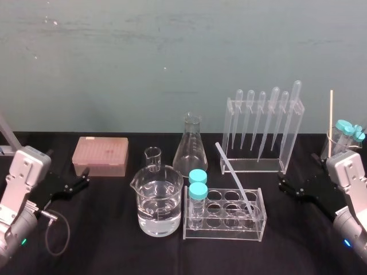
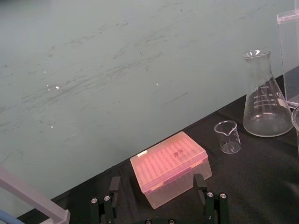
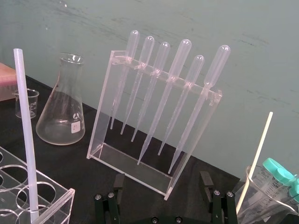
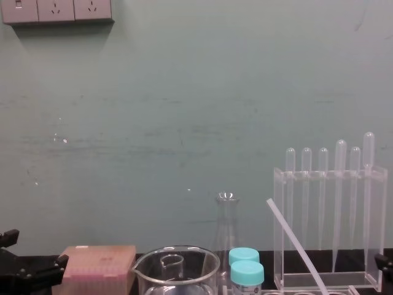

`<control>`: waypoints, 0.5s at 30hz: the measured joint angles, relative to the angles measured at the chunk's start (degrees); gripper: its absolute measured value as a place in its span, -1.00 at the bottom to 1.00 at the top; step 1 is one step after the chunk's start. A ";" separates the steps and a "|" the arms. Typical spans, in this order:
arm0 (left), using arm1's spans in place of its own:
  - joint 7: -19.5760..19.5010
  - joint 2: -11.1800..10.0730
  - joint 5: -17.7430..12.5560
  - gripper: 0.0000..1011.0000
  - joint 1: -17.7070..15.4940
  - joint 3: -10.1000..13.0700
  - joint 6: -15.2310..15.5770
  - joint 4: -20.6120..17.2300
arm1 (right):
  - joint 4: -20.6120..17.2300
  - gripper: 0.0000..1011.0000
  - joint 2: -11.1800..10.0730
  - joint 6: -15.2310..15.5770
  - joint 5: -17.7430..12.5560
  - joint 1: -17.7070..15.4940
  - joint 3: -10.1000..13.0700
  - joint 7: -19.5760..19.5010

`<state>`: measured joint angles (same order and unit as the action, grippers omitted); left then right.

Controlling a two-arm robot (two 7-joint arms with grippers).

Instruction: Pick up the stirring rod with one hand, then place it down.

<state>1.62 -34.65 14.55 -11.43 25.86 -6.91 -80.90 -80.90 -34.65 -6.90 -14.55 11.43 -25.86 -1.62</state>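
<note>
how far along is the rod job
Nothing looks done yet. The rod leans in the tube rack, untouched. The left gripper and right gripper sit open at the table's sides, holding nothing. Remaining: grasp, lift, set down.

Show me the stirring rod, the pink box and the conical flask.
stirring rod (image 1: 232, 172), head view, middle of its shaft.
pink box (image 1: 100, 153), head view, middle of its lid.
conical flask (image 1: 190, 153), head view, lower body.

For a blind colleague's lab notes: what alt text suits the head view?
A thin translucent-white glass stirring rod leans in a clear acrylic tube rack on a black table; the left tool and right tool, both open, flank it.
</note>
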 joint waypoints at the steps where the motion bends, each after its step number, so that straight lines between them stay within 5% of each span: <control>1: 0.00 0.00 0.00 0.98 0.00 0.00 0.00 0.00 | 0.00 0.98 0.00 0.00 0.00 0.00 0.00 0.00; 15: 0.00 0.00 0.00 0.98 0.00 0.00 0.00 0.00 | 0.00 0.98 0.00 0.00 0.00 0.00 0.00 0.00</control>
<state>1.62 -34.65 14.55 -11.43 25.86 -6.90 -80.90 -80.90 -34.65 -6.90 -14.55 11.43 -25.86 -1.62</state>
